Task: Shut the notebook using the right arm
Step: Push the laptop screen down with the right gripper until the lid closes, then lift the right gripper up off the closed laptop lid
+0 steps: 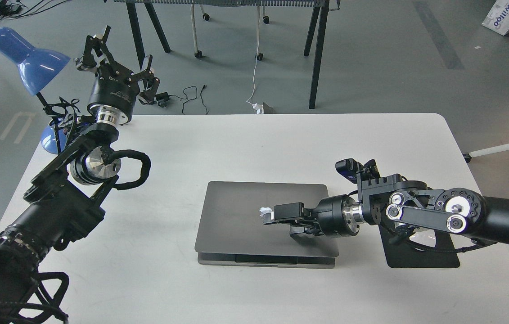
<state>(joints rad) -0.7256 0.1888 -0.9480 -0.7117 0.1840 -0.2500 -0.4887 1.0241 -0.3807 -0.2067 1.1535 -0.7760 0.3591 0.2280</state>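
The notebook [240, 211], a slim grey laptop, lies in the middle of the white table [191, 139]. Its lid is folded down almost flat on the base, and a thin dark gap shows along the front edge. My right arm comes in from the right with its camera box [346, 165] at the wrist. My right gripper [281, 220] lies low over the right half of the lid with its fingers spread, and seems to touch it. My left gripper [114, 56] is open and empty, raised high above the table's far left corner.
A black mouse pad [421, 258] lies to the right of the notebook, mostly under my right arm, with a bit of a white mouse [421, 237] showing. A blue desk lamp [29, 58] stands at the far left. Table legs and cables are on the floor behind.
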